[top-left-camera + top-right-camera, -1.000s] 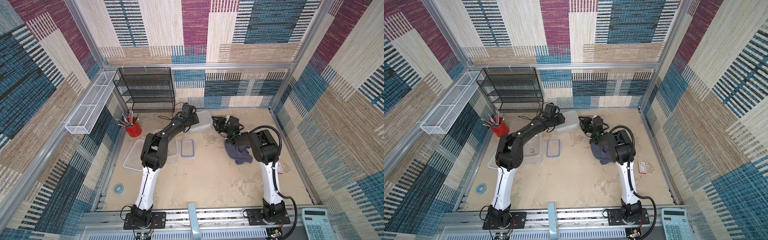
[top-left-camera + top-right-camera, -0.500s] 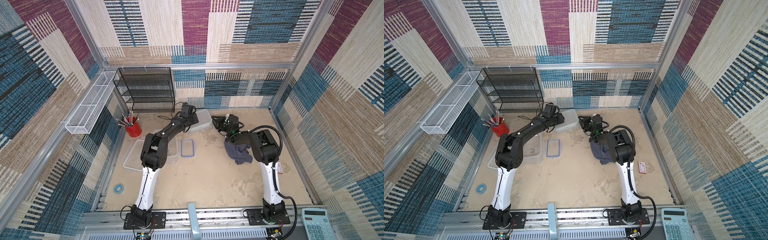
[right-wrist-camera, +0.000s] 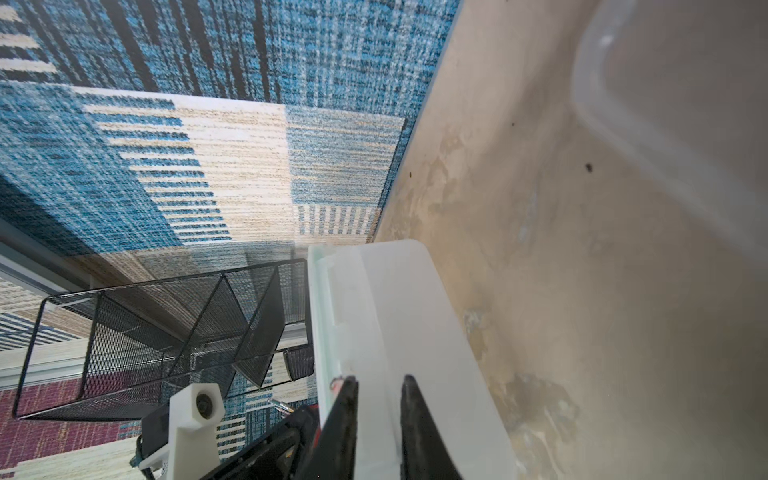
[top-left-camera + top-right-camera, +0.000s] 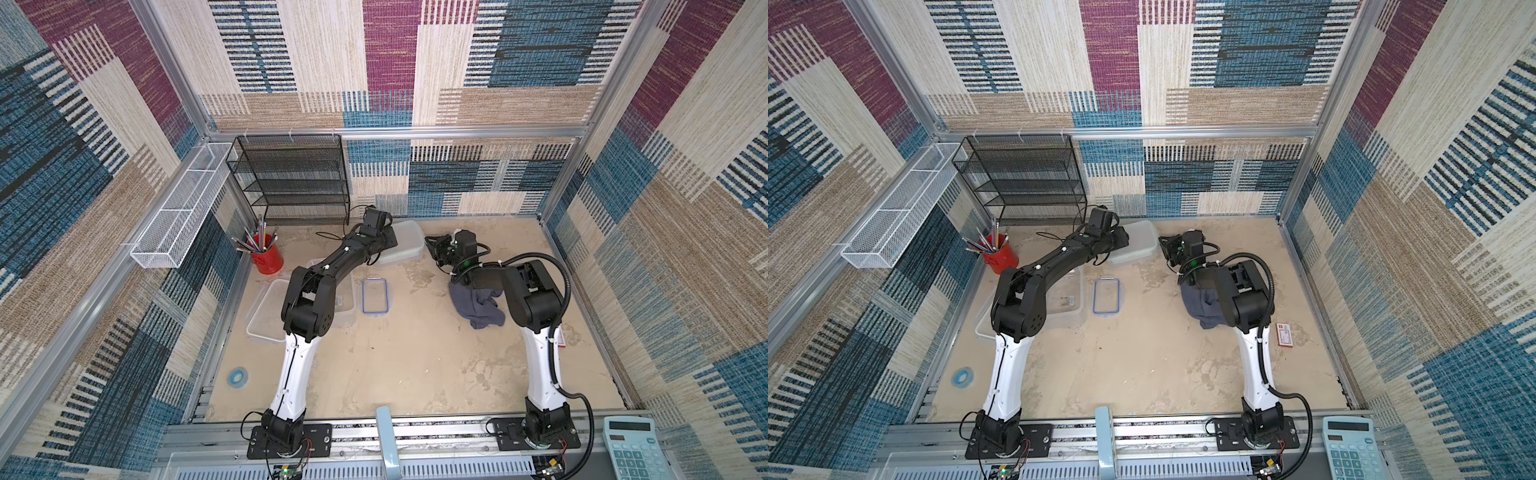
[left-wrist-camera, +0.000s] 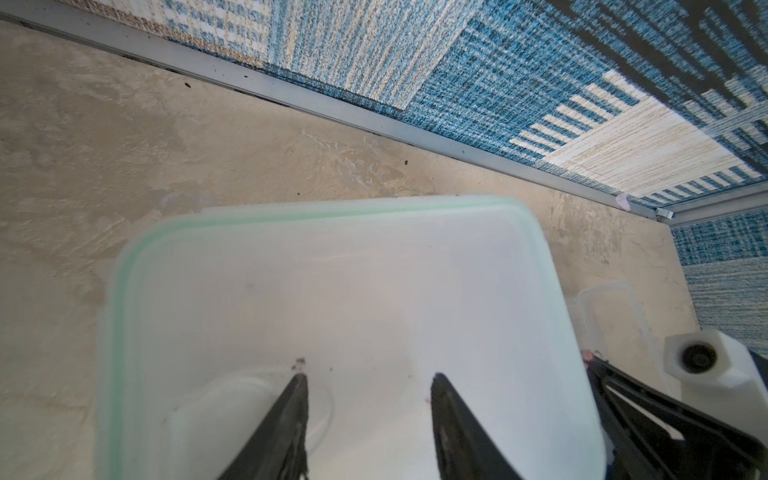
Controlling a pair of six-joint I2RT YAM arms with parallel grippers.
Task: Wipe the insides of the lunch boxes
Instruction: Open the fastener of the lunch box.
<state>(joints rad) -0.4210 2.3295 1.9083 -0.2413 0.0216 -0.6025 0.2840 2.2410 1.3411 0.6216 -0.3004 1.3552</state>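
Right gripper (image 3: 379,380) is squeezing down, now pinching the lid (image 3: 395,299) clip on the back box (image 4: 405,241). Left gripper (image 5: 370,376) is resting half-open on top, gripping nothing. Looks like unlatching's starting.

Fingers (image 3: 345,419) straddle lunch box (image 3: 395,307) edge — rack (image 3: 166,332) behind.

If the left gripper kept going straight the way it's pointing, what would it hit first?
Probably the green-rimmed lunch box: the left gripper has its fingers right over the box's white top. Beyond lie the table and the wall, but depth is unclear.
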